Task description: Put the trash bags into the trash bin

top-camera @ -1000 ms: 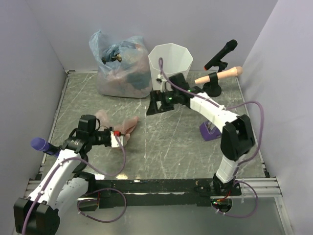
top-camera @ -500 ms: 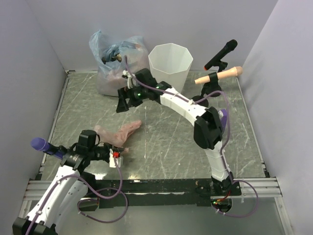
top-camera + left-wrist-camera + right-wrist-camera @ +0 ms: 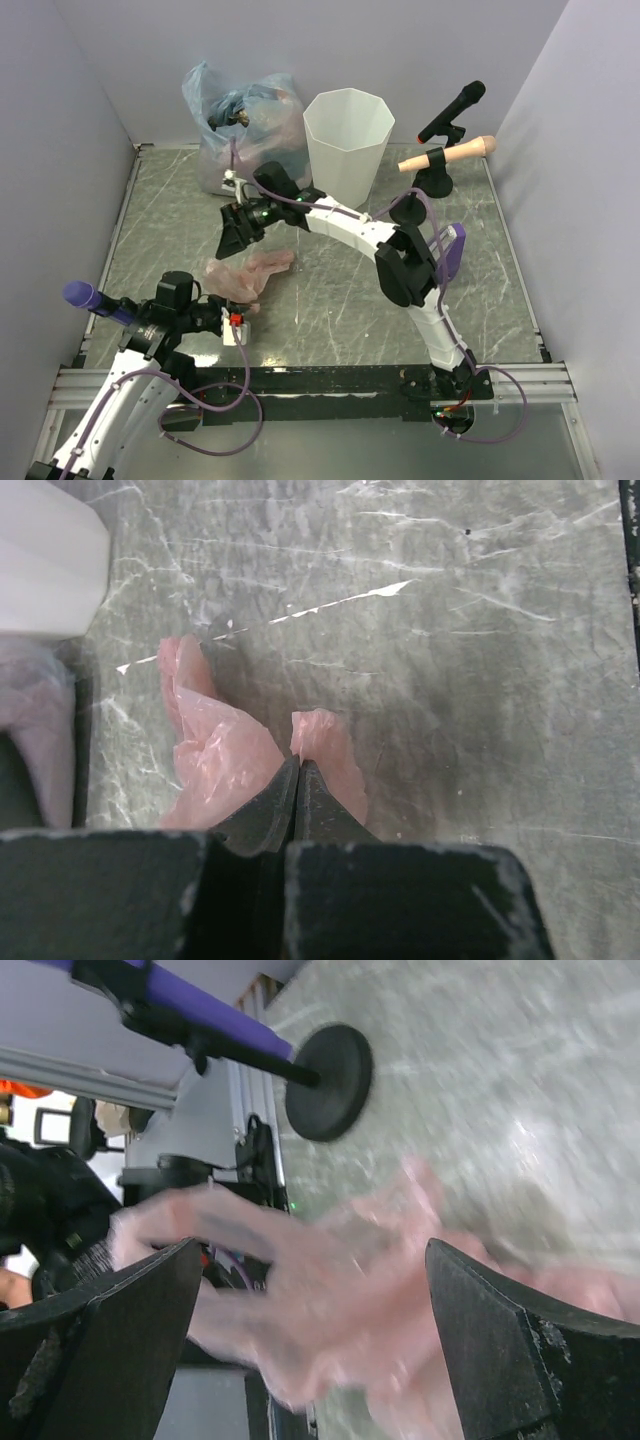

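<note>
A crumpled pink trash bag [image 3: 248,275] lies on the grey table, left of centre. My left gripper [image 3: 240,325] is at its near edge, shut, with the film bunched on both sides of the tips [image 3: 298,762]. My right gripper [image 3: 232,225] hangs over the bag's far side, reaching across from the right. It is wide open, and the pink bag [image 3: 330,1300] shows blurred between its fingers. The white faceted trash bin [image 3: 345,160] stands at the back. A stuffed clear-bluish bag [image 3: 245,140] sits to the left of the bin.
A black microphone [image 3: 455,108] and a beige one [image 3: 450,153] stand on a base at the back right. One purple microphone [image 3: 85,296] is by the left arm and a purple box-like object is behind the right arm. Grey walls close in three sides.
My right arm swung left from in front of the bin to above the pink bag. My left gripper pulled back toward the near edge, and the bag slid with it.
</note>
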